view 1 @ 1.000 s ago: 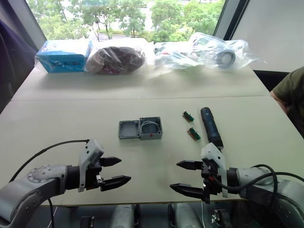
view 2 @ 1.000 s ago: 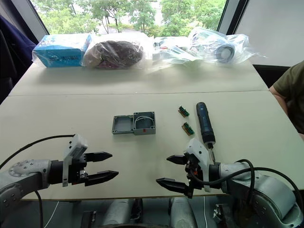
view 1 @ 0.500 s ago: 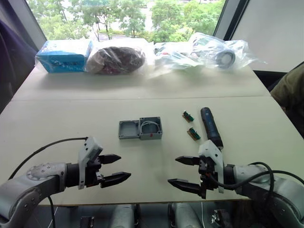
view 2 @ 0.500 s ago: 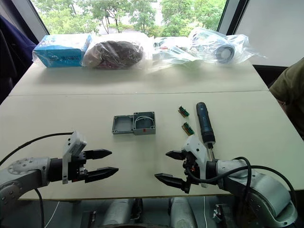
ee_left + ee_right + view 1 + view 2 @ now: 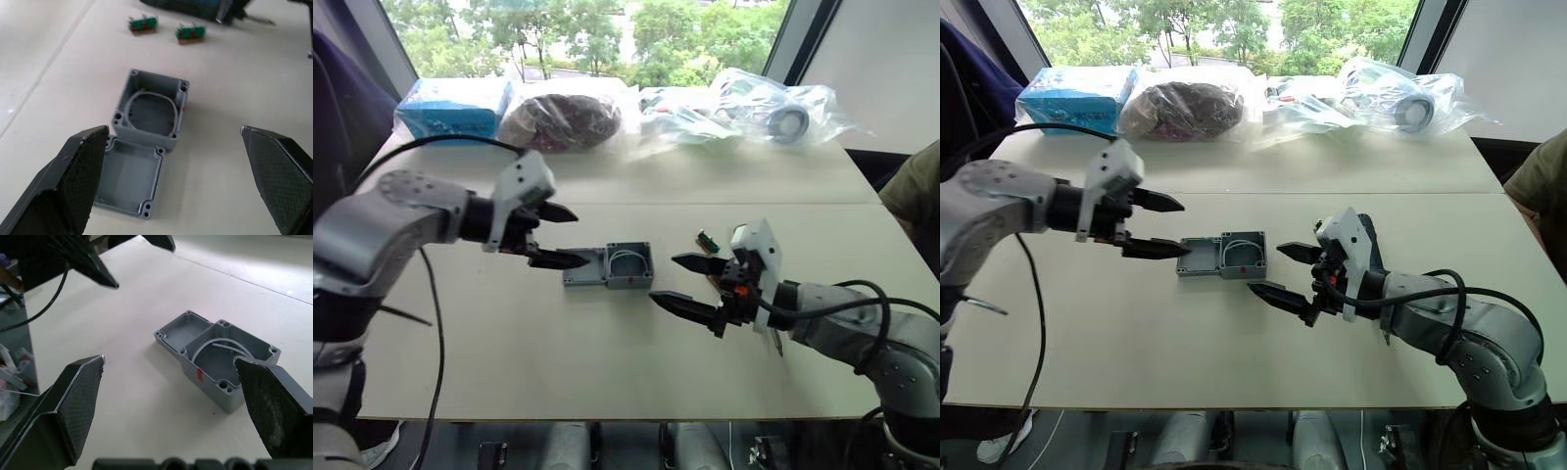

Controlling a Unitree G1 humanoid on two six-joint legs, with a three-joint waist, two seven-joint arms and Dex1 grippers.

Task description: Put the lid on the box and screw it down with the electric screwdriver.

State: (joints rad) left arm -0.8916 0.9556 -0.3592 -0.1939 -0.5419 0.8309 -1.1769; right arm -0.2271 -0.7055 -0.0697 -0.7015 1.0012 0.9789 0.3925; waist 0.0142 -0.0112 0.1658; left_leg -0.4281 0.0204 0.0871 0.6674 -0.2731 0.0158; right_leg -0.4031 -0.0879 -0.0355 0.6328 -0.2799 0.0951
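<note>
Pick-up stage: both pincers released, left gripper [image 5: 551,235] poised over the upturned lid [image 5: 581,267] touching the box [image 5: 628,265] mid-worktop. Next, left gripper goes down to the lid and box.

- The left gripper [image 5: 176,181] hangs over the table [image 5: 234,98], its fingers [image 5: 73,181] spread wide apart.
- The box [image 5: 151,110] sits open-topped, a white wire looped inside.
- The lid [image 5: 129,181] lies rim-up, touching the box.
- Two small green blocks [image 5: 143,24] lie beyond the box.
</note>
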